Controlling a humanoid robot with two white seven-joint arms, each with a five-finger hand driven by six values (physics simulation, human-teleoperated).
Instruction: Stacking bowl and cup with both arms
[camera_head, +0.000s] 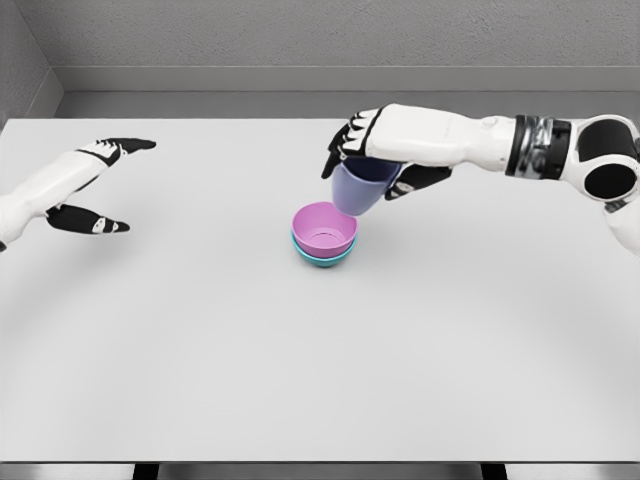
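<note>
Now | right hand (372, 160) grips cup (362, 186), tilted, just above pink bowl (324, 229) | pink bowl nested in teal bowl (322, 258), mid-table (200, 380) | left hand (95, 190) spread, empty, near left edge

Stacked bowls (324, 238) occupy mid-surface (320, 380); the right hand (372, 160) and its cup (360, 185) block access from above-right. Front and left approaches are open.

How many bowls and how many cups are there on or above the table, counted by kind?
Bowls: 2, a pink bowl nested in a teal bowl
Cups: 1, a lavender cup held by the right hand
Total: 3
</note>
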